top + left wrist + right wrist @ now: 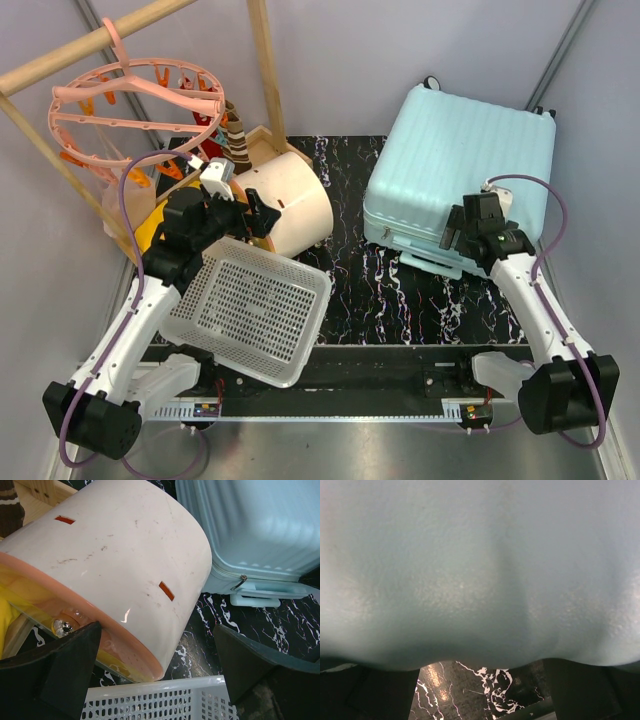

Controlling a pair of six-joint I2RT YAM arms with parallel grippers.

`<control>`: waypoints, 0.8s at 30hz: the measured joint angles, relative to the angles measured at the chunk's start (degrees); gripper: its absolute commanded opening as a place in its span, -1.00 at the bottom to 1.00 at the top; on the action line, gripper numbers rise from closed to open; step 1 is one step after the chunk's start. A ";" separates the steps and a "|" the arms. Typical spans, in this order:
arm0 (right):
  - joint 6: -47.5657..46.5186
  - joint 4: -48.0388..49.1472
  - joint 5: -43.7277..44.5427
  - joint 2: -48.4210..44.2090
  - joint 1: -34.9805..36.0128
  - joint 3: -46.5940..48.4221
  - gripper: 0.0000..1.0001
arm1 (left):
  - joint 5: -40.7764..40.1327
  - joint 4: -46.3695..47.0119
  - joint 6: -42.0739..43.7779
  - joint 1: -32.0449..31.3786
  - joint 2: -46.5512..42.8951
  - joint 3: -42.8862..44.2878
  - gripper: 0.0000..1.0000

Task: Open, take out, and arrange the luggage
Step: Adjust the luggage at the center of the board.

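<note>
the pale mint luggage lies shut and flat at the back right of the black marbled surface. the right fingers stand apart at its near edge, empty. the left fingers, also apart, hang above the white basket, facing the cream box.

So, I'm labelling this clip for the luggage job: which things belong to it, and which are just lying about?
Belongs to the job: mint-blue hard-shell suitcase, closed.

Just lying about: white perforated basket; cream rounded drawer box; pink peg hanger; wooden rack; black marbled mat.
</note>
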 measured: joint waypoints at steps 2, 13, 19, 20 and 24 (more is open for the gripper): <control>-0.61 0.28 -1.40 0.09 -1.42 0.17 0.99 | 0.00 0.00 0.00 0.00 0.00 0.00 0.98; 5.33 11.10 -10.80 -9.77 7.10 -1.36 0.38 | 0.13 0.20 -0.59 -0.28 -0.02 -0.09 0.98; 9.42 22.32 -10.73 -1.84 18.58 -4.04 0.24 | 0.33 0.31 -0.59 -0.48 -0.02 -0.11 0.98; 9.77 23.67 -10.14 0.44 19.12 -4.72 0.22 | 0.28 0.31 -0.59 -0.50 -0.02 -0.11 0.98; 10.51 27.67 -7.76 4.79 22.21 -8.26 0.18 | 0.09 0.31 -0.50 -0.59 -0.04 -0.11 0.98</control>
